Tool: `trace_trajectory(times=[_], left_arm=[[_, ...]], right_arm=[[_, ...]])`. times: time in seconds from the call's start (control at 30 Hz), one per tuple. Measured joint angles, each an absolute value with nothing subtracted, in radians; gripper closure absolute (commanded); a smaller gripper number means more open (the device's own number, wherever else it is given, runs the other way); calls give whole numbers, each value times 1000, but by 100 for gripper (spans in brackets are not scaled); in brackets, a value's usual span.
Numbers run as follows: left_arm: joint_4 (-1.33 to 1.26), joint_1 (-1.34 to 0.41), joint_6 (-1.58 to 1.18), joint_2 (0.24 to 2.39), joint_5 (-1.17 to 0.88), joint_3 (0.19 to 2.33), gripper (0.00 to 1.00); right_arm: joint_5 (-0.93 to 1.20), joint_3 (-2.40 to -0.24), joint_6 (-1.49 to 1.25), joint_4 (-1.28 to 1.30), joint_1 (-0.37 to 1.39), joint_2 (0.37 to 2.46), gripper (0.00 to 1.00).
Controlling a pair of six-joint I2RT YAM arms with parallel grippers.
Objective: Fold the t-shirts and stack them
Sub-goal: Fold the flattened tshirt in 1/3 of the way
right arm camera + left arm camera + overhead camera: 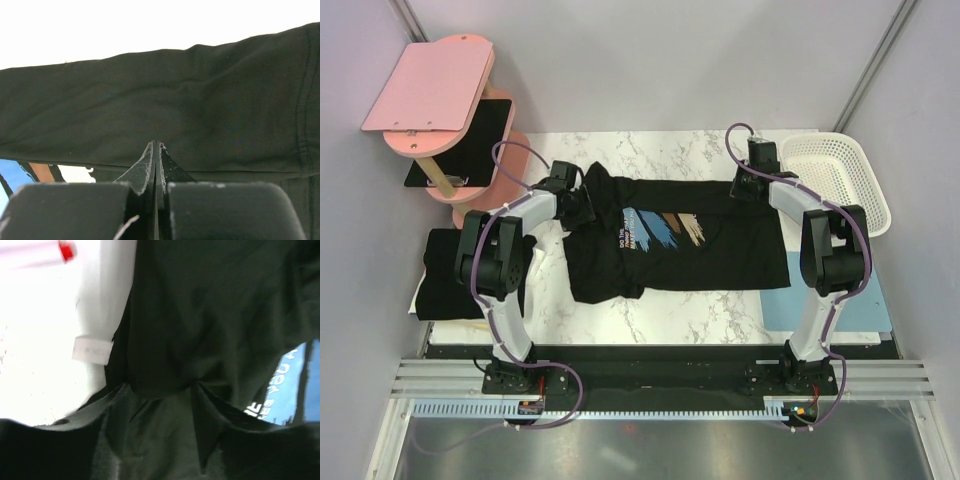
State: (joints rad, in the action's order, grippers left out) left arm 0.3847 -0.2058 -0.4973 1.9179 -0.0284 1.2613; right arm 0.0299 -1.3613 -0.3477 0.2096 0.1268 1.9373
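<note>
Right gripper (155,145): fingers pressed flat together, tips just past the cloth's folded edge.
t-shirt (175,100): black, spread across the frame, faintly wrinkled.
Hem stitching (302,100): far right, running vertically.
Print (11,176): blue and tan streaks, lower left.

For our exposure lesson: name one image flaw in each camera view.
Top external: sharp and evenly lit, but the black t-shirt shows little fold detail. Left wrist: the table is blown out white and the near fingers are soft. Right wrist: the background is overexposed, but the close fingers are fairly sharp.
</note>
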Motion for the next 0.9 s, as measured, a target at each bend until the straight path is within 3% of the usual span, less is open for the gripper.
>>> trace_trajectory(times=[0.07, 0.1, 0.17, 0.57, 0.9], left_arm=[[383, -204, -501, 1920, -31, 1271, 67], [379, -204, -503, 1921, -30, 1275, 84], [376, -204, -509, 1921, -28, 1279, 97], [379, -204, -499, 1842, 20, 1287, 98], [546, -204, -444, 1796, -57, 1487, 91]], right_arm=[[30, -1361, -347, 210, 127, 1942, 100], [30, -1361, -346, 210, 127, 1946, 100], [30, -1360, -345, 210, 127, 1949, 100], [37, -1348, -344, 210, 127, 1980, 100], [38, -1341, -344, 210, 127, 1980, 100]])
